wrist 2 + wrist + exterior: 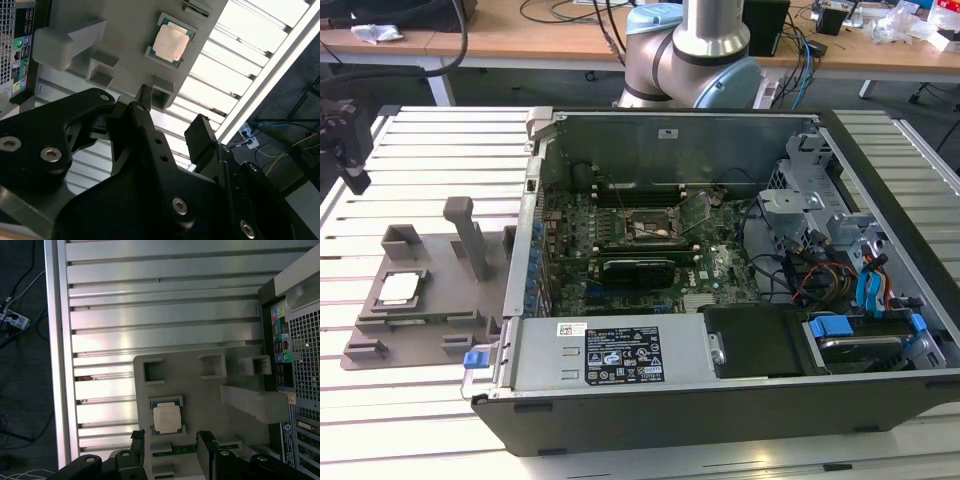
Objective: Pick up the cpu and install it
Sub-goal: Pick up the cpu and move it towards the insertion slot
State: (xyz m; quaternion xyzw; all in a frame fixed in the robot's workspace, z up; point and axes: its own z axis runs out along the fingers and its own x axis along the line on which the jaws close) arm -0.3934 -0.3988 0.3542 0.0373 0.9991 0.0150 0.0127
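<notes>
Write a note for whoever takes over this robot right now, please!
Gripper: open, holding nothing, hovering over the grey plastic holder tray.
Small square silver-topped cpu: lying flat in its slot on that tray, beside the open black computer case.
Done: nothing picked up yet.
Left: the pick-up, and seating the cpu in the black square motherboard socket, which looks empty.

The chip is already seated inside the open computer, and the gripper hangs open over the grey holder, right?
Not quite. The chip lies on the grey holder beside the computer, not inside it; the first wrist view shows this. The gripper does hang open over the holder.
</notes>
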